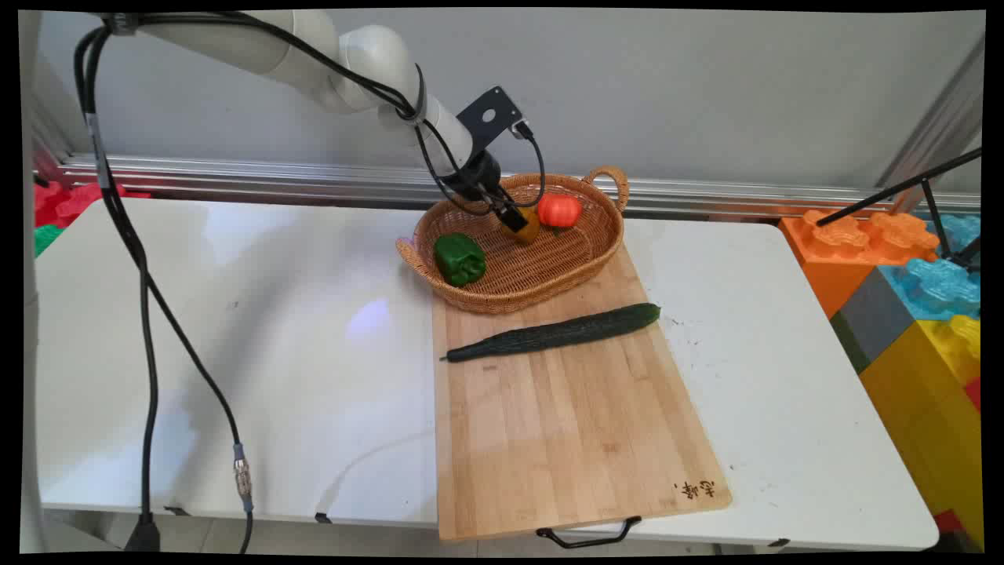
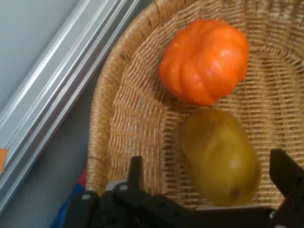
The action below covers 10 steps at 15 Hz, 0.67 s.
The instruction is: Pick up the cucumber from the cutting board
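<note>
My gripper [image 1: 516, 219] reaches down into a wicker basket [image 1: 502, 301] at the far end of a wooden cutting board [image 1: 565, 416]. It is open, and its fingers [image 2: 136, 170] straddle a yellow-brown potato [image 2: 219, 156] without touching it. In the main view the gripper partly hides the potato [image 1: 529, 231]. Just beyond the potato lies an orange ribbed tomato [image 2: 204, 59], also seen in the main view [image 1: 558, 209]. A green bell pepper [image 1: 460, 258] rests at the basket's left end. The basket's woven wall [image 2: 109, 123] rises to the left of the hand.
A long dark cucumber [image 1: 553, 333] lies across the board in front of the basket. Large coloured toy blocks [image 1: 902, 267] stand off the table's right end, with a black stand [image 1: 933, 196] over them. Black cables [image 1: 145, 314] hang at the left.
</note>
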{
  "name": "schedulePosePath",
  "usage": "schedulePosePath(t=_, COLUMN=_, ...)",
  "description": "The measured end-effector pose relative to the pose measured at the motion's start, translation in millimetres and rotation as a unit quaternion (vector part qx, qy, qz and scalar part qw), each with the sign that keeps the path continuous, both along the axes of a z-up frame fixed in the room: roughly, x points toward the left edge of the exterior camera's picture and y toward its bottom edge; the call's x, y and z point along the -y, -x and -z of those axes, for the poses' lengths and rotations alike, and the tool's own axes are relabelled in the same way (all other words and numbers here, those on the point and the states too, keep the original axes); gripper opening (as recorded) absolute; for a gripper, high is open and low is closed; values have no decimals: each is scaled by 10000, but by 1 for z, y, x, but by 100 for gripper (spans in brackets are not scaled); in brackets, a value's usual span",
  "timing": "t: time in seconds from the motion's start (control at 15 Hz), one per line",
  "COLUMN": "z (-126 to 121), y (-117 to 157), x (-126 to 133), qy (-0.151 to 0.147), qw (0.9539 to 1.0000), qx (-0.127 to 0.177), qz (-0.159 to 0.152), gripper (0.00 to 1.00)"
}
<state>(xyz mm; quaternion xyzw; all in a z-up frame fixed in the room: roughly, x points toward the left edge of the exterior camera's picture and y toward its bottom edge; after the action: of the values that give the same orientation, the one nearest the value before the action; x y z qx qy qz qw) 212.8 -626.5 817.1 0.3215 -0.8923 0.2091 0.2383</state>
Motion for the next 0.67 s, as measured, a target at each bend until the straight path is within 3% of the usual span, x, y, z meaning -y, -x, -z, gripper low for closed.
schedulePosePath(t=0.4, z=-25, y=20, x=-25, qy=45, qw=9996, qx=-183, qz=199, gripper=100)
schedulePosePath(t=0.67, z=-52, y=44, x=-74, qy=-155, qw=9980, qx=-360, qz=505, gripper=100)
